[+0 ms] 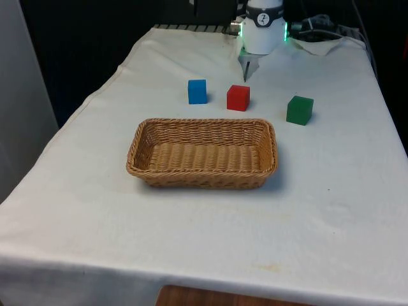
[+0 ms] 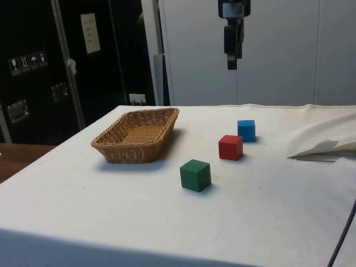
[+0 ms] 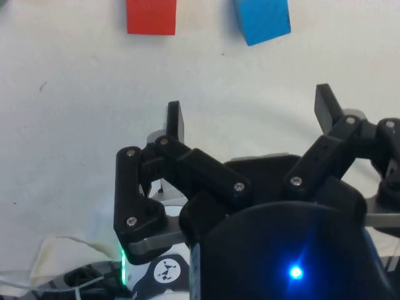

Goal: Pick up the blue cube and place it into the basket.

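Black two-finger gripper (image 3: 250, 115) hangs well above the white tablecloth (image 1: 331, 185), fingers (image 3: 174, 120) spread apart, nothing between them. Bare cloth lies below the tips. Small blue cube (image 1: 197, 91) sits on the cloth beyond the oblong woven wicker basket (image 1: 203, 153), apart from it, basket interior bare. Red cube (image 1: 238, 97) stands just beside the blue one, not touching; green cube (image 1: 299, 109) farther towards the front view's right. Wrist view cuts off both the red and blue cubes. Cabinet labels (image 2: 90, 33) in the side view unreadable.
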Controlling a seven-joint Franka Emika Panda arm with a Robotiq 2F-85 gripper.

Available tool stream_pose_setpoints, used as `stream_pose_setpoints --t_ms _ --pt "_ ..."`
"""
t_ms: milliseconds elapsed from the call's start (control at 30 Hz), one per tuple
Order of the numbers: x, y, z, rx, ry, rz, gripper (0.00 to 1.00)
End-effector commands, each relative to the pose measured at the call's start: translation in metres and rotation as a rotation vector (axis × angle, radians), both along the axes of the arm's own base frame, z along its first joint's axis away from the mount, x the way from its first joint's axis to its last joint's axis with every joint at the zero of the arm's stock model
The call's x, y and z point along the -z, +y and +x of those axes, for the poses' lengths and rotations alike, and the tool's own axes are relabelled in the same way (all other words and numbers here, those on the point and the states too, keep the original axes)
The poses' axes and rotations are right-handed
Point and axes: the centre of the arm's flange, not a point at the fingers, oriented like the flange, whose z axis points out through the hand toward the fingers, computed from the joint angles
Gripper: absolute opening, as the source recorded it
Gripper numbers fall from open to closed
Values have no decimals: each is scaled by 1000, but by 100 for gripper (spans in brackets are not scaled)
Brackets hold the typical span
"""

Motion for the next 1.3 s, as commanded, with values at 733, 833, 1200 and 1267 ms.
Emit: stream_pose_setpoints --t_ms 733,833,1200,1267 --pt "36 -35 -18 43 -9 9 100" --pt "42 -35 -21 39 -18 15 100" --pt "59 -31 -28 13 -54 28 100" --pt "62 -31 -29 9 -61 29 100"
